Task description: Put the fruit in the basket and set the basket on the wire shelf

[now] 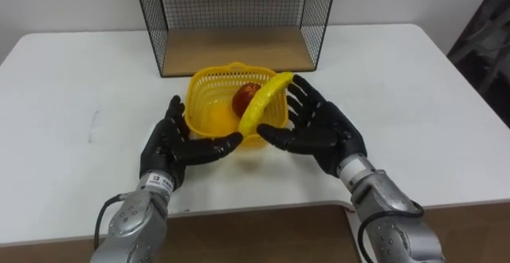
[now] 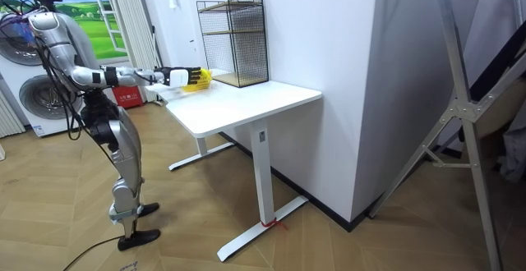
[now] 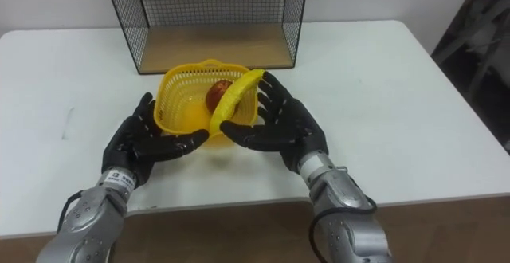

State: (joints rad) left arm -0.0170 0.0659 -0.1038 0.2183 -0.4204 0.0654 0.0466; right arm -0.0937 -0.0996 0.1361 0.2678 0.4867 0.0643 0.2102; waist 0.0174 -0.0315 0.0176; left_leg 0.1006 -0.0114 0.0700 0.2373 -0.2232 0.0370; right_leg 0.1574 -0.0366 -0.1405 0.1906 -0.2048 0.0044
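Two robot hands flank the yellow basket [image 1: 209, 88]: the left robot hand [image 1: 169, 142] and the right robot hand [image 1: 323, 127], fingers spread and straight, close against its sides, thumbs reaching toward each other at its near side. A banana [image 1: 263, 102] leans across the rim above a red fruit [image 1: 245, 97] inside. Loading looks done; the lift is the step in hand. It calls for an even squeeze and a level carry forward into the wire shelf [image 1: 231, 52] at the back of the bench [image 1: 64, 96].

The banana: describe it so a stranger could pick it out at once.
On the white table, in front of the wire shelf, a yellow basket sits between the robot's left hand and right hand. The banana lies across the basket's right rim against the right hand: long and curved, unlike the round red fruit inside.
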